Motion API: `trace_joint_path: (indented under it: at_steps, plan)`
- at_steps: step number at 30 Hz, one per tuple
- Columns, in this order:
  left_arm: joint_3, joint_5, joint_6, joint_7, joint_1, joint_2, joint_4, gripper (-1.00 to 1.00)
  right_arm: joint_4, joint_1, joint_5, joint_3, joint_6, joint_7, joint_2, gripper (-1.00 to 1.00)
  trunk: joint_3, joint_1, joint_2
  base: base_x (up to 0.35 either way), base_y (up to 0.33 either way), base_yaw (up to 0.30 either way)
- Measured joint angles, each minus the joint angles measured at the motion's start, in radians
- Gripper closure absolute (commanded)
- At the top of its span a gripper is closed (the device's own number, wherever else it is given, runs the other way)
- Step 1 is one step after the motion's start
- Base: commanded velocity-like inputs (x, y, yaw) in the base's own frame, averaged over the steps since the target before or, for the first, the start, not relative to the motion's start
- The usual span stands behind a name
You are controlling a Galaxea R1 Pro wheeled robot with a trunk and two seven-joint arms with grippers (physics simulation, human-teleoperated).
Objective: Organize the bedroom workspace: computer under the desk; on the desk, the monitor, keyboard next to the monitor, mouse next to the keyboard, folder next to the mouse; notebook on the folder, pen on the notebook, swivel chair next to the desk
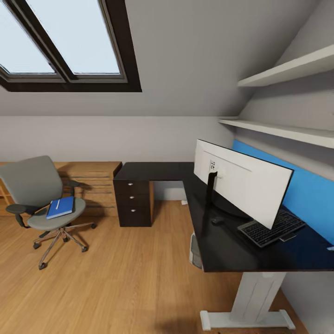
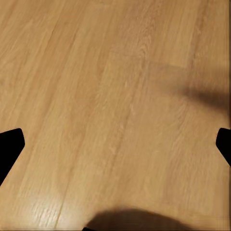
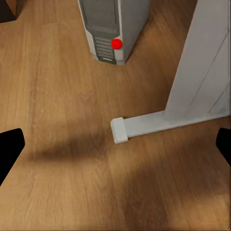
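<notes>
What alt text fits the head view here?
Attic bedroom: a black L-shaped desk carries a white-backed monitor and a keyboard. At left, a grey swivel chair holds a blue folder on its seat.

Your head camera looks from high and well back across the desk (image 1: 157,170) and swivel chair (image 1: 39,195), while both wrist cameras face down near the wood floor (image 2: 106,106), the right sharing the desk's white leg (image 3: 202,62).
</notes>
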Motion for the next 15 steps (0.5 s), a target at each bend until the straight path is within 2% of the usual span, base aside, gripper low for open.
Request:
trace_joint_path:
  at_steps: [7,15]
  plan:
    - [0.000,0.001,0.000,0.000,0.000,0.000,0.000,-1.00,-0.001,0.000,0.000,0.000,0.000,0.000,0.000,-1.00,0.000,0.000,0.000,-0.008,-0.016,-0.006]
    - [0.000,-0.002,-0.002,-0.005,0.000,-0.002,0.000,-1.00,-0.001,0.000,-0.001,0.000,-0.005,-0.002,0.001,-1.00,0.000,0.000,0.000,0.000,0.152,0.000]
